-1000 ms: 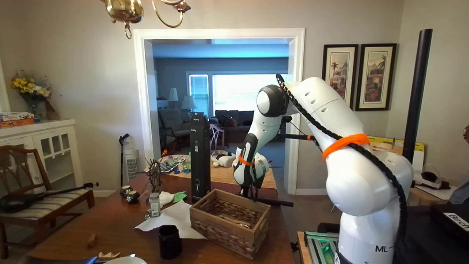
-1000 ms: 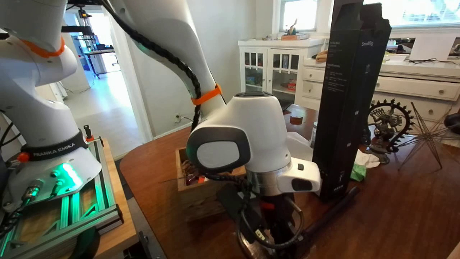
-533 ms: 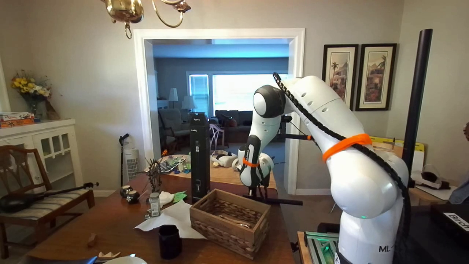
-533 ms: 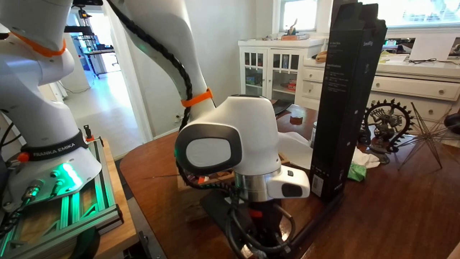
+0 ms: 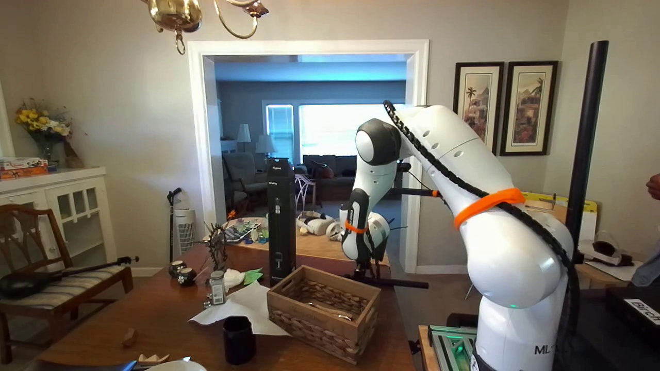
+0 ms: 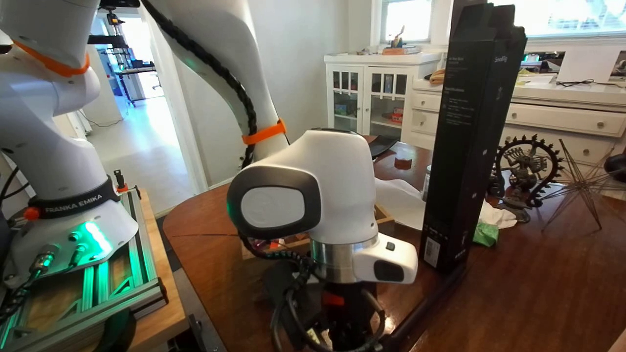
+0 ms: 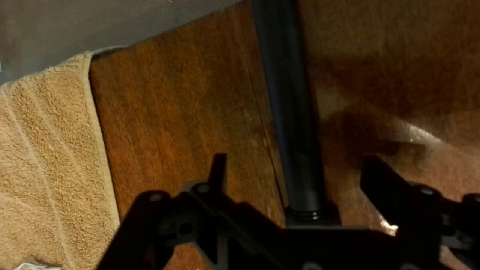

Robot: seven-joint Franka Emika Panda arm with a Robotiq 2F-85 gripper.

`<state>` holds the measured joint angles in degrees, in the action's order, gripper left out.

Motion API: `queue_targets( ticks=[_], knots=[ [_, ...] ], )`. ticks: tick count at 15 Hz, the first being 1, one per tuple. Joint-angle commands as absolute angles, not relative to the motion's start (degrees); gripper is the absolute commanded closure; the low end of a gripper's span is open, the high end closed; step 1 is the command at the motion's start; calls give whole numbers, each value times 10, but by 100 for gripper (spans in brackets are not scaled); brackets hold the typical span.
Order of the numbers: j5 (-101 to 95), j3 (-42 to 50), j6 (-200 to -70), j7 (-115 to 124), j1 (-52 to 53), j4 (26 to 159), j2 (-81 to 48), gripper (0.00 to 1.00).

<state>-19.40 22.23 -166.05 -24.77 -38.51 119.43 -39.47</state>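
- The counter (image 5: pixel 165 312) carries it all; my landmark, the basket (image 5: pixel 314 332), sits near one edge of it.
- The tall black box (image 6: pixel 462 146) stands upright just beside a corner of the basket, its inside hidden from me.
- The black rod (image 7: pixel 296 123) appears to lie on the counter beside the basket, on the side away from the black cup (image 5: pixel 238 342). My claw (image 7: pixel 295 165) is released, its jaws parted with the rod between them and a gap on each side. I judge the lining-up around the rod done; there is no grip on it, and the claw isn't clear of it either.
- The basket holds a slender pale thing (image 5: pixel 330 311) and some red bits (image 6: pixel 278 243), partly hidden.
- The black cup, near the basket: contents too dark to tell.
- The glass jar (image 5: pixel 217 288), across the paper (image 5: pixel 252 308) from the basket: I can't tell what it holds.
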Motion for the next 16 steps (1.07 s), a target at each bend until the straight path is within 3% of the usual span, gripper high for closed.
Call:
queue_targets(
  ticks=[1,7,11,12,13,15,16],
  knots=[
    [-163,188,-1692,-234,-406,1203,-371,0],
    [-138,99,-1827,-240,-462,1188,-391,0],
    [-147,11,-1839,-242,-532,1177,-411,0],
    [-149,-3,-1837,-244,-544,1175,-415,3],
    [-150,-12,-1841,-244,-551,1169,-425,26],
    [-154,6,-1857,-238,-537,1160,-440,30],
    [-156,19,-1865,-235,-526,1155,-447,38]
  ],
)
